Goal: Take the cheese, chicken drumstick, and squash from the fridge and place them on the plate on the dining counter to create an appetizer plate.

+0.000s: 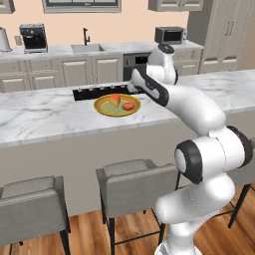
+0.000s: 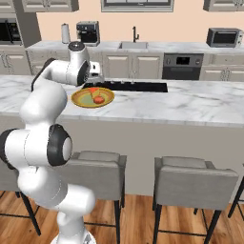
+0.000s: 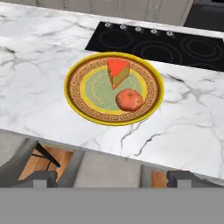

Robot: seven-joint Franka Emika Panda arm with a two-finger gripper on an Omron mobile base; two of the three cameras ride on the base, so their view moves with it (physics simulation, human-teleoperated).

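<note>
The golden-yellow plate (image 3: 78, 101) rests on the white marble dining counter (image 3: 39, 57), just in front of a black cooktop. On it lie the cheese (image 3: 118, 72), a wedge with an orange top, and the round red-orange squash (image 3: 129, 100), side by side and close together. The same plate (image 1: 103, 108) shows in the left base view with the cheese (image 1: 115, 99) and the squash (image 1: 128, 106). My gripper (image 2: 96, 75) hovers above the plate's near-right side, open and holding nothing. The chicken drumstick and the fridge are out of view.
A black cooktop (image 3: 162, 43) is set into the counter behind the plate. Grey stools (image 1: 134, 174) line the counter's front. The back counter carries a sink (image 1: 87, 48), a coffee machine (image 1: 34, 37) and a microwave (image 1: 169, 35).
</note>
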